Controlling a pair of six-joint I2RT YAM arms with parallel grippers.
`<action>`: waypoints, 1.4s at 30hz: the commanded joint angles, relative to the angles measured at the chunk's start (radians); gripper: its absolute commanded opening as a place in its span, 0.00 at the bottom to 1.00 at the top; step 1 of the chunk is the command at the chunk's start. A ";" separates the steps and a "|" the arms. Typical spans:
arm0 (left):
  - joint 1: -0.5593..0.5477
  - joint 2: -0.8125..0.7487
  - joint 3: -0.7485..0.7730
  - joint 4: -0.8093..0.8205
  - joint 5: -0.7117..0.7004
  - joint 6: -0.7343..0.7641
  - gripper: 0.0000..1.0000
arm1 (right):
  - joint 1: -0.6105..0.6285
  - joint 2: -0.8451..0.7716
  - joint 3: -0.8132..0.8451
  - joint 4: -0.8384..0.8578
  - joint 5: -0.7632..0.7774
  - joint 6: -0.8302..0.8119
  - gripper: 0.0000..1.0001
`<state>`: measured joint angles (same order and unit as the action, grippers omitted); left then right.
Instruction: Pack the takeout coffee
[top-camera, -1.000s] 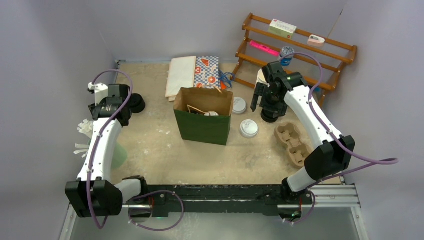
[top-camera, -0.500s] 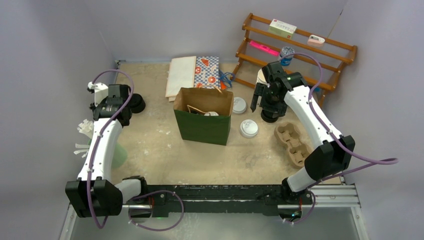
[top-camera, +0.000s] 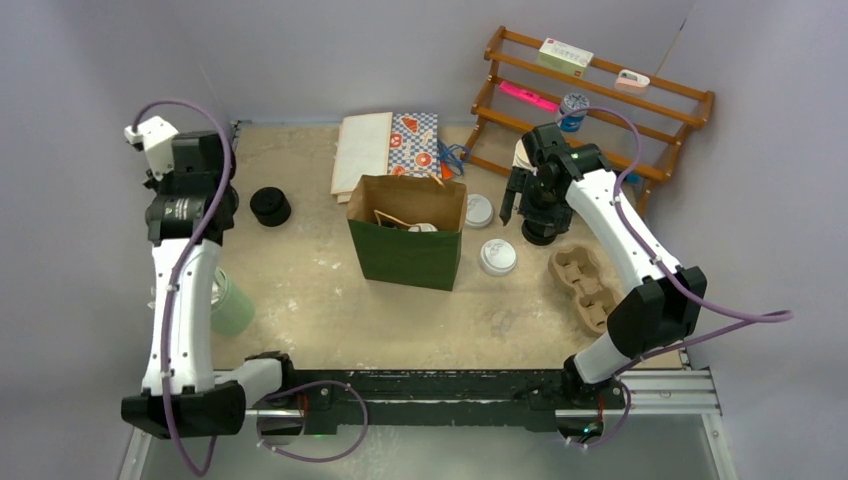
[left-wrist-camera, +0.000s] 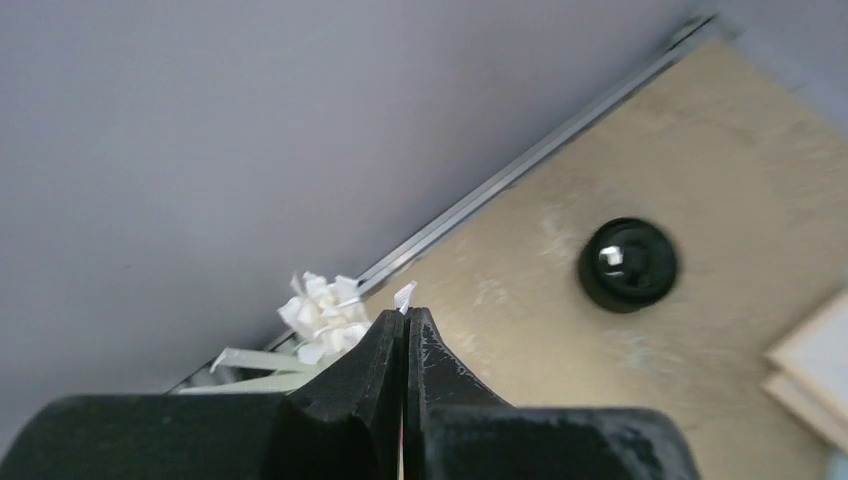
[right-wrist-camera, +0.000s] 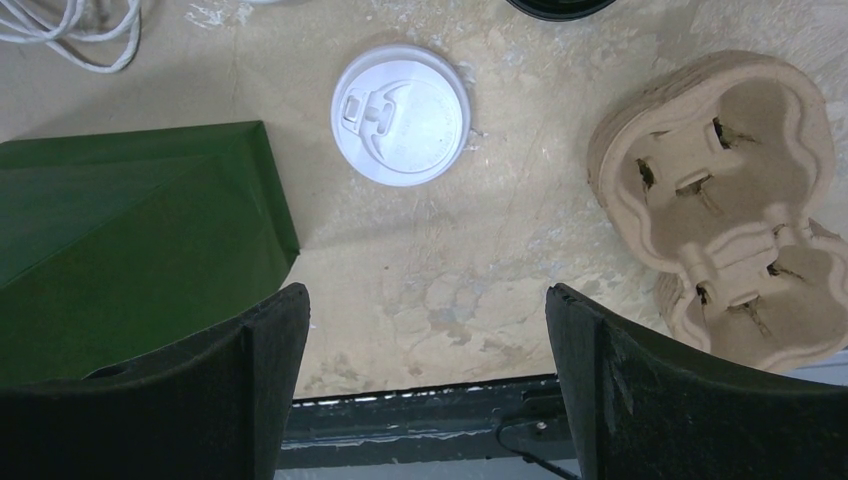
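The takeout coffee is hidden; only a white rounded edge (top-camera: 422, 227) shows in the mouth of the open green paper bag (top-camera: 405, 255). My left gripper (left-wrist-camera: 405, 315) is raised at the far left, near the wall. It is shut, and a thin white strip (left-wrist-camera: 405, 295) pokes out between its tips. My right gripper (right-wrist-camera: 425, 295) hangs open and empty over bare table right of the bag (right-wrist-camera: 130, 230). A loose white lid (right-wrist-camera: 400, 115) lies ahead of it.
A pale green cup (top-camera: 232, 312) with white strips (left-wrist-camera: 320, 315) stands by the left arm, and a black round cap (left-wrist-camera: 627, 264) beyond it. A cardboard cup carrier (right-wrist-camera: 730, 190) lies at the right. A wooden rack (top-camera: 600, 95) and folded bags (top-camera: 385, 150) are at the back.
My left gripper closed, then rose and swung back towards the left wall, away from the pale green cup. The right arm has stayed put, open.
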<state>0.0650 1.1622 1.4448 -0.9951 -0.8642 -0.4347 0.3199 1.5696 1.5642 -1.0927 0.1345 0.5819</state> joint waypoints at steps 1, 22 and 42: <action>0.004 -0.116 0.121 0.150 0.186 0.039 0.00 | -0.002 -0.008 0.016 0.006 -0.020 -0.010 0.89; 0.004 -0.101 0.345 0.541 1.240 -0.249 0.00 | -0.002 -0.077 0.037 0.041 -0.057 0.062 0.89; -0.016 -0.189 -0.146 0.741 1.404 -0.431 0.00 | -0.002 -0.203 0.022 0.103 0.042 0.050 0.90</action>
<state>0.0643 1.0065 1.3693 -0.3561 0.5163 -0.8131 0.3199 1.4151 1.5558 -1.0069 0.1406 0.6342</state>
